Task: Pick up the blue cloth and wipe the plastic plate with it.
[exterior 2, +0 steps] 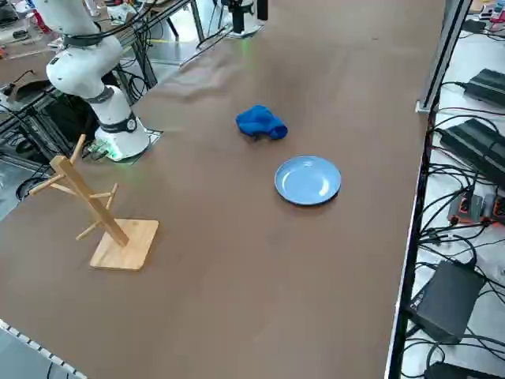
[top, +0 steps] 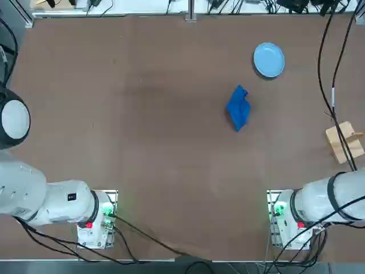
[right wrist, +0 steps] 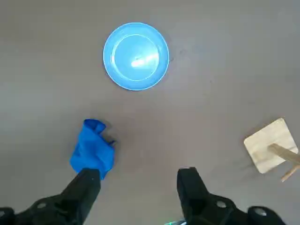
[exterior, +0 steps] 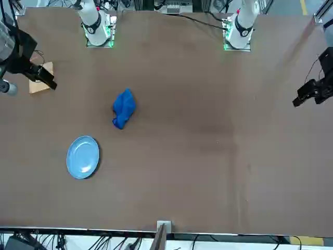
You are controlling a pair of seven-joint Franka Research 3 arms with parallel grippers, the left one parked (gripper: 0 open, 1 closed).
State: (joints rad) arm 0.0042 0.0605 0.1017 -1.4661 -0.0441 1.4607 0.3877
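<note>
- The right gripper [right wrist: 139,187] is held above the table [top: 171,142], and in the front view part of the stand [exterior 2: 126,245] is hidden behind it.
- Its jaws are released: the two black fingers [right wrist: 188,190] are spread wide apart, nothing is gripped between them, and bare tabletop is seen through the gap.
- The plate [top: 268,60] is laid flat on the table, in the right half and toward the side far from the arm bases.
- Its light blue face is turned up, a shallow raised rim is shown all round, and a bright glare is caught on its inner part in the right wrist view.
- The cloth [top: 238,107] is left bunched and creased on the table, nearer the arm bases than the plate and a little to its left.
- The cloth and the plate are set apart, with bare tabletop between them; neither is touched by the gripper.
- The stand, made of pale wood, is placed near the table's right side, well apart from both; a square base, a post and several pegs are seen.
- Dark cables [top: 332,108] are hung across the top view, and the stand is partly crossed by them there.
</note>
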